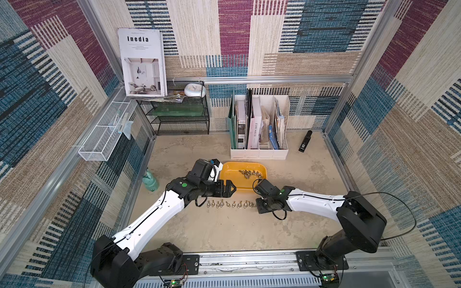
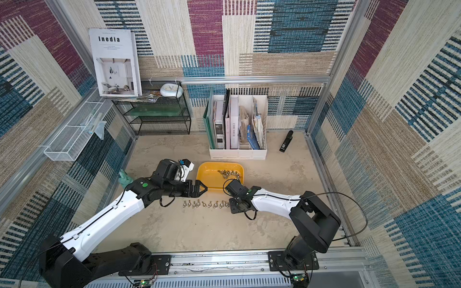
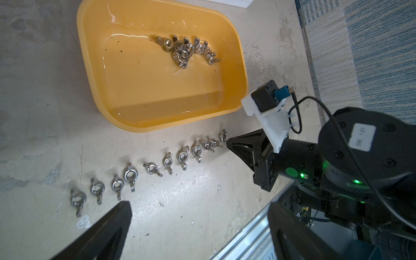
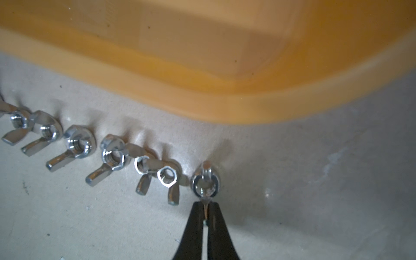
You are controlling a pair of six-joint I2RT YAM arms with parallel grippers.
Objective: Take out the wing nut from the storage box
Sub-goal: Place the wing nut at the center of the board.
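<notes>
The yellow-orange storage box [image 1: 230,174] [image 2: 207,174] [image 3: 146,90] sits mid-table, with a clump of several wing nuts [image 1: 249,173] [image 3: 186,50] in its far right part. In front of it, several wing nuts [image 1: 229,204] [image 3: 153,168] [image 4: 76,146] lie in a row on the table. My right gripper [image 4: 205,203] [image 3: 228,143] is shut on one wing of a wing nut [image 4: 205,182] [image 3: 223,135] at the row's right end, low over the table. Open and empty, my left gripper [image 1: 230,188] [image 3: 199,203] hovers by the box's front left.
A white file holder [image 1: 259,124] with books stands behind the box, and a black stapler [image 1: 305,141] lies to its right. A green spray bottle [image 1: 150,180] stands at the left wall. A black mesh shelf [image 1: 179,112] fills the back left corner.
</notes>
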